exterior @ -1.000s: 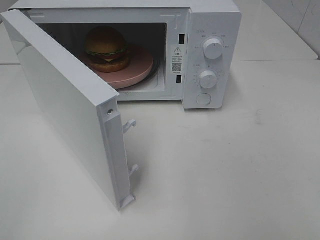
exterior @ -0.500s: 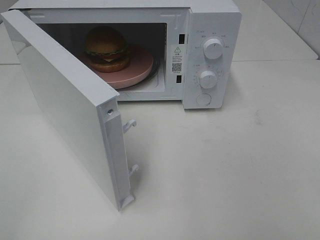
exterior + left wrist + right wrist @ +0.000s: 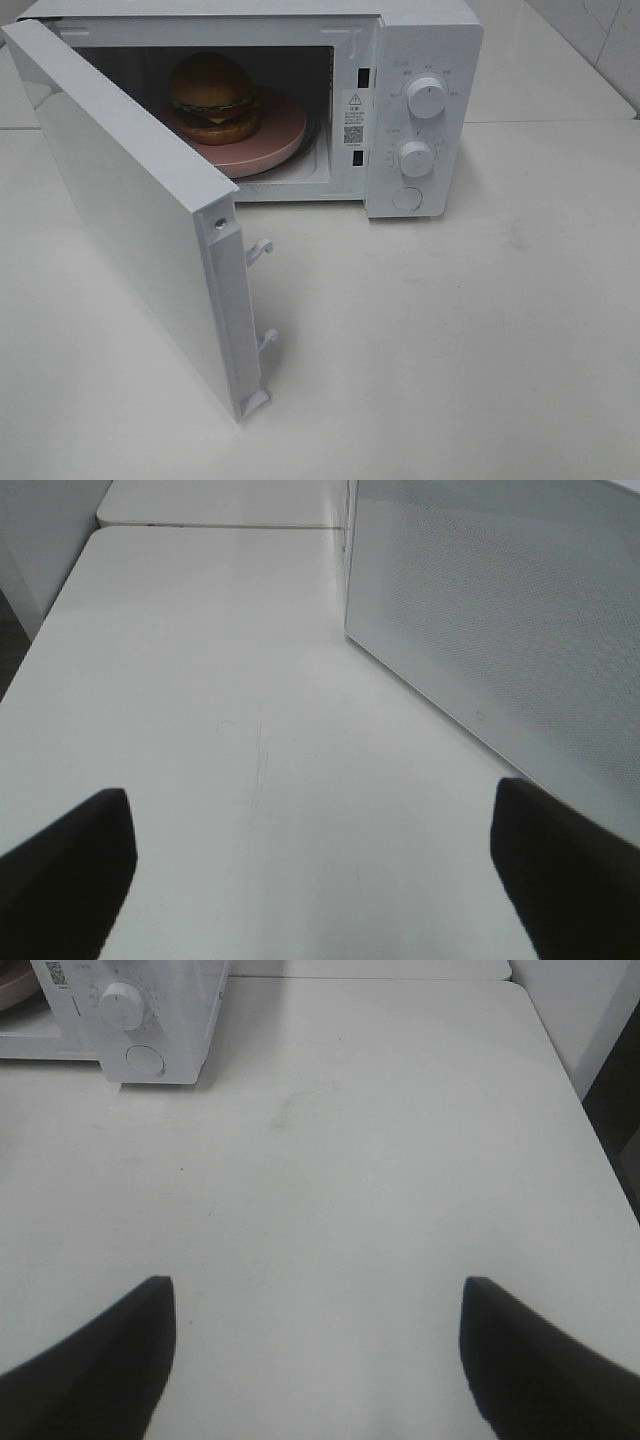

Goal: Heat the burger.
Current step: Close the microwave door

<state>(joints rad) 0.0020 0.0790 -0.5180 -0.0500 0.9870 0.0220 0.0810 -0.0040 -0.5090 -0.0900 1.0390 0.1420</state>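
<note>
Burger (image 3: 211, 97): on pink plate (image 3: 278, 140) inside microwave (image 3: 430, 45)
Door (image 3: 130, 200): swung wide, beside the left arm
Left gripper (image 3: 310, 815): jaws apart (nothing held)
Right gripper (image 3: 315, 1295): jaws apart, over table (image 3: 400, 1110)

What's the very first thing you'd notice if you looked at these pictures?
A burger sits on a round pink plate inside a white microwave at the back of the table. Its big door stands wide open toward the front left, and two round knobs sit one above the other on its right side.

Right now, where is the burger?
In the high view, the burger sits on the pink plate inside the microwave, at the upper left, behind its open door.
</note>
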